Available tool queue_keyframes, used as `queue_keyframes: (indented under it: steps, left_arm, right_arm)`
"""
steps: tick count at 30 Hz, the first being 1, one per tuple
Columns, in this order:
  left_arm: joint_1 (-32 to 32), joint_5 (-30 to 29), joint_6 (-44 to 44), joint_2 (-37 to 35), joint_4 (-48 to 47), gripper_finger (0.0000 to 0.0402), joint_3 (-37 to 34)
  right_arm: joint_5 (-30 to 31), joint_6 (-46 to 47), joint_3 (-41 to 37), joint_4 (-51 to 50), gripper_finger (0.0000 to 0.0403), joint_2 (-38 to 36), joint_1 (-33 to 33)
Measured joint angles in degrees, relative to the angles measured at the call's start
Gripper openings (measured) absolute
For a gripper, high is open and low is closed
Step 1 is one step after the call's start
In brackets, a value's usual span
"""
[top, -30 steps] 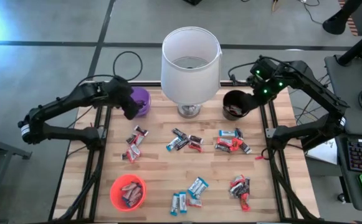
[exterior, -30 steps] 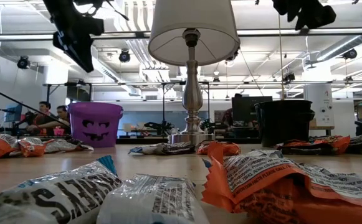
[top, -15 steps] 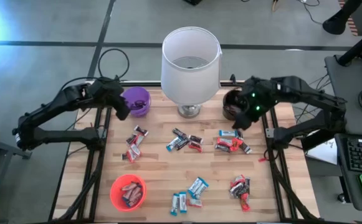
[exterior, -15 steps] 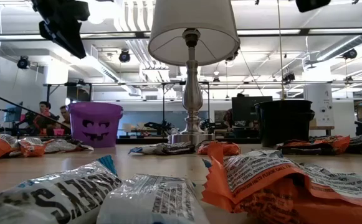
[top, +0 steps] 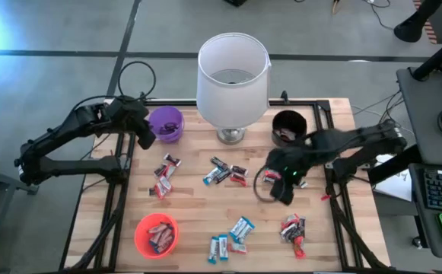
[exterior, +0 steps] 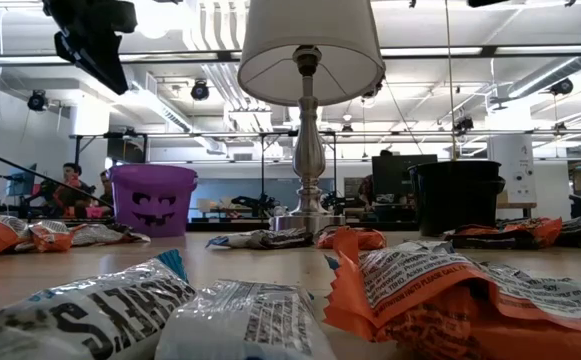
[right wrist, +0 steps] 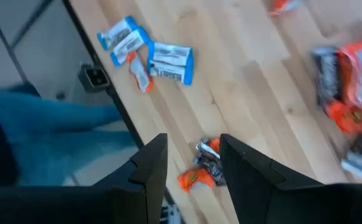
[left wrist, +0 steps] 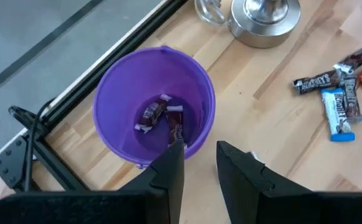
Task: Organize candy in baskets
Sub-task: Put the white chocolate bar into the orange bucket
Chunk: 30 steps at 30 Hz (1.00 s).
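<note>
Candy [top: 219,174] strewn across slatted wooden table [top: 194,209]

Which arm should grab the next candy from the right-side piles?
Right. Its gripper, fingers apart and empty, hangs over the candy on the right side. The left gripper sits by the purple bowl, far from those piles.

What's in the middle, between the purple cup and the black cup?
The lamp's metal base under its white shade stands between the purple cup and black cup, in the high view.
</note>
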Motion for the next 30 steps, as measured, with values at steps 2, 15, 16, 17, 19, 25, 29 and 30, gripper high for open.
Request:
queue_keyframes:
  steps: [2,15,16,17,19,25,29,30]
  left_arm:
    - [-0.02,0.0,0.81,-0.46,-0.01,0.0077,0.0]
    - [0.0,-0.02,1.31,-1.99,-0.32,0.0077,0.0]
    - [0.0,-0.02,1.31,-2.01,-0.33,0.0077,0.0]
    - [0.0,-0.02,1.31,-2.03,-0.34,0.0077,0.0]
    - [0.0,-0.02,1.31,-2.02,-0.33,0.0077,0.0]
    - [0.0,-0.02,1.69,-1.99,-0.32,0.0077,-0.02]
    - [0.0,-0.02,1.67,-1.92,-0.32,0.0077,-0.04]
    - [0.0,-0.03,1.65,-1.91,-0.34,0.0077,-0.04]
  right_arm:
    - [-0.08,-2.08,0.0,3.39,0.0137,2.46,1.34]
    - [-6.51,-16.1,0.39,11.02,0.0137,16.2,4.41]
    - [-6.49,-16.84,0.39,11.71,0.0137,16.97,4.37]
    - [-6.47,-17.4,0.39,12.71,0.0137,17.71,4.37]
    - [-6.51,-19.1,0.39,14.55,0.0137,19.21,4.39]
    - [-6.49,-25.94,0.39,19.08,0.0137,23.25,4.5]
    - [-6.04,-30.35,0.39,20.01,0.0137,25.26,4.5]
    - [-6.03,-31.4,0.39,20.11,0.0137,25.73,4.5]
